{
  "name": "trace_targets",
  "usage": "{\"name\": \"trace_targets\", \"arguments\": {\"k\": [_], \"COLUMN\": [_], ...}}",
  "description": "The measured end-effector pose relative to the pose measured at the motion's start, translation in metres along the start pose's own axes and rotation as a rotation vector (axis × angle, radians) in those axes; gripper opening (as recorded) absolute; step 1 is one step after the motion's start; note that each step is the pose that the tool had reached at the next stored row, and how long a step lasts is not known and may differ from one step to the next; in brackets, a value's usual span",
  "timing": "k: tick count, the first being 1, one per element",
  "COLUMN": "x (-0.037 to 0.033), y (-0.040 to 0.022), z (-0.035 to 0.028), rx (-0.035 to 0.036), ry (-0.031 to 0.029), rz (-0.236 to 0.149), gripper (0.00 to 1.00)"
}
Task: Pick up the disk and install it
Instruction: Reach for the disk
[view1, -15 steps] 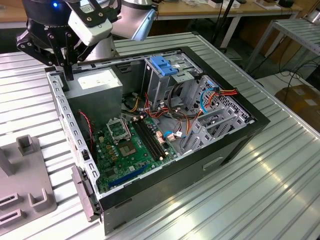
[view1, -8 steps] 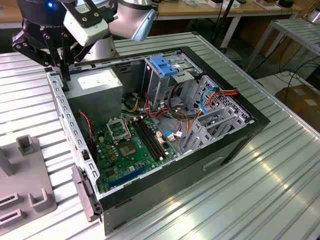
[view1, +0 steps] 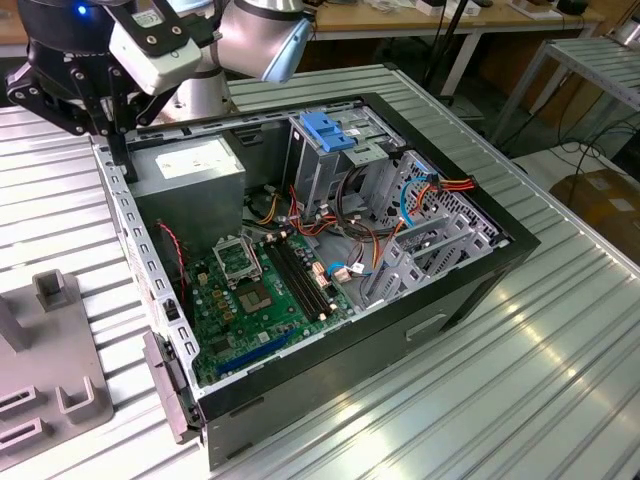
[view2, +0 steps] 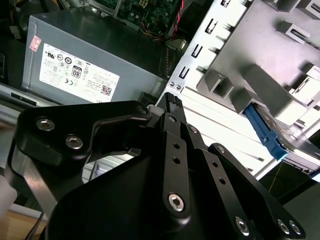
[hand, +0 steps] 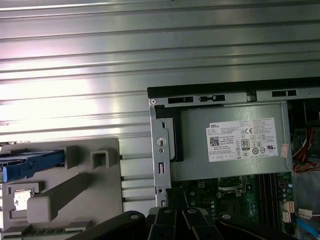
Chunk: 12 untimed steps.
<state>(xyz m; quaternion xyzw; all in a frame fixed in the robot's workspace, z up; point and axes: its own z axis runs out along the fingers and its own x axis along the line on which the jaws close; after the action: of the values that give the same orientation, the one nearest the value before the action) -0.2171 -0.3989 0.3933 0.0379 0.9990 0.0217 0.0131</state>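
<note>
— One question first: where is the flat grey metal disk with the blue plastic rails (hand: 34, 164)?

— Outside the computer. It rests in the grey moulded plastic holder (hand: 75, 200) on the ribbed metal table (view1: 560, 330). The holder is at the exterior view's near left, just beside the open black desktop case (view1: 450, 290). I'd judge the holder keeps the disk raised and steady so fingers can get round it.

— And the black two-finger gripper (view1: 122, 158)?

— It hangs over the case's far left corner, above the rim next to the grey boxy power supply with the white label (view1: 190, 170). Its fingers look pressed together, with nothing between them.

— Why does the case lie on its side, panel off?

— Probably so the tall metal drive cage with the blue latch (view1: 330, 130) can be reached from above. By my reading, nothing is picked up or installed yet.
</note>
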Motion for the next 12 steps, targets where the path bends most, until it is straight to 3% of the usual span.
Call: {"name": "trace_targets", "arguments": {"k": [12], "x": [0.0146], "y": [-0.0011], "z": [-0.0004], "rx": [0.0001], "ry": [0.0000], "rz": [0.000], "gripper": [0.10]}}
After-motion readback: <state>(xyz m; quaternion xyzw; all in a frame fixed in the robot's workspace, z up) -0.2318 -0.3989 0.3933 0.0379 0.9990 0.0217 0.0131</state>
